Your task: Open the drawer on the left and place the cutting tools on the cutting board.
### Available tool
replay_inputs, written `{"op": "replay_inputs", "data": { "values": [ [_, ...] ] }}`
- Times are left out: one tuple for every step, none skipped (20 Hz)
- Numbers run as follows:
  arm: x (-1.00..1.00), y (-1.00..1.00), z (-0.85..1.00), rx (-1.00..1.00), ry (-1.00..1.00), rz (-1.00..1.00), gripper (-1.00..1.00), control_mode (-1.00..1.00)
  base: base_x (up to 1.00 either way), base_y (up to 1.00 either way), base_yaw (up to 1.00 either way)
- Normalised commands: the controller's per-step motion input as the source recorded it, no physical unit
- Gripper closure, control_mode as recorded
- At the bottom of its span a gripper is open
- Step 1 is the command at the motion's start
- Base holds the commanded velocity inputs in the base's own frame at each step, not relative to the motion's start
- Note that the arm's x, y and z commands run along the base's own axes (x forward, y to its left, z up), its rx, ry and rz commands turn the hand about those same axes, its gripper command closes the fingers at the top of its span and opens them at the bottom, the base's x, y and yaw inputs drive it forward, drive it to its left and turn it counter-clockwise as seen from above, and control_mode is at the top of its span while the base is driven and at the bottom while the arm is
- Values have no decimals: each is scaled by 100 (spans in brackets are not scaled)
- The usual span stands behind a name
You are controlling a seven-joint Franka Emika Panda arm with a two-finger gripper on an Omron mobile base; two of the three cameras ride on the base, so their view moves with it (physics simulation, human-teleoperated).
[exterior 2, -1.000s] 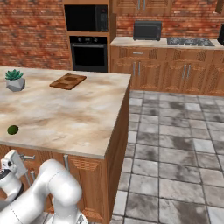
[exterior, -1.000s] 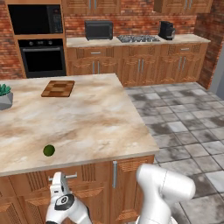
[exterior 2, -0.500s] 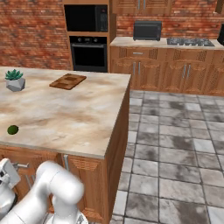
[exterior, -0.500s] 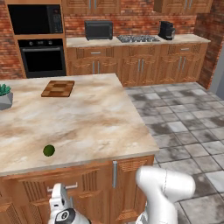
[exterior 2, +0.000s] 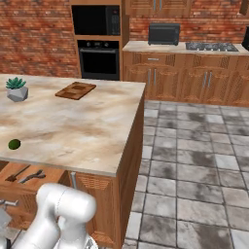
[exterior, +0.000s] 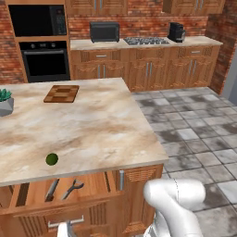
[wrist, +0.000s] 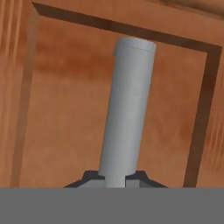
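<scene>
The drawer [exterior: 95, 183] under the island counter's near edge stands pulled out. Inside lie the cutting tools: a slim straight one [exterior: 52, 190] and a Y-shaped one [exterior: 72, 188]. From the right they show as a straight tool [exterior 2: 17, 173] and a forked tool [exterior 2: 32, 176] in the drawer [exterior 2: 52, 178]. My gripper [wrist: 116, 180] is shut on the drawer's silver bar handle [wrist: 127, 109], low at the drawer front [exterior: 66, 227]. The checkered cutting board [exterior: 61, 93] [exterior 2: 75, 90] lies on the far part of the counter.
A small green fruit [exterior: 52, 159] [exterior 2: 14, 144] sits near the counter's front edge above the drawer. A potted plant [exterior: 3, 102] [exterior 2: 17, 89] stands at the far left. My white arm curls below the counter's right corner. Tiled floor lies to the right.
The drawer has slid out towards me with my gripper on its handle, and the tools inside have come into sight. The hand has dropped lower in both base views.
</scene>
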Motion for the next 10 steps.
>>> {"op": "replay_inputs", "data": {
  "values": [
    [-100, -24, -13, 0, -11, 9, 100, -100, 0, 0, 0],
    [-100, -24, -13, 0, -12, 10, 100, -100, 0, 0, 0],
    [-100, -24, -13, 0, -12, 10, 100, -100, 0, 0, 0],
    [-100, -25, -15, 0, -10, 10, 100, -100, 0, 0, 0],
    [-100, -21, -11, 0, -10, 9, 100, -100, 0, 0, 0],
    [-100, -14, -9, 0, -7, 9, 100, -100, 0, 0, 0],
    [-100, -11, -9, 0, -6, 8, 100, -100, 0, 0, 0],
    [-100, -9, -9, 0, -4, 8, 100, -100, 0, 0, 0],
    [-100, -4, -7, 0, -3, 7, 100, -100, 0, 0, 0],
    [-100, -1, -5, 0, -2, 7, -100, -100, 0, 0, 0]
  ]
}}
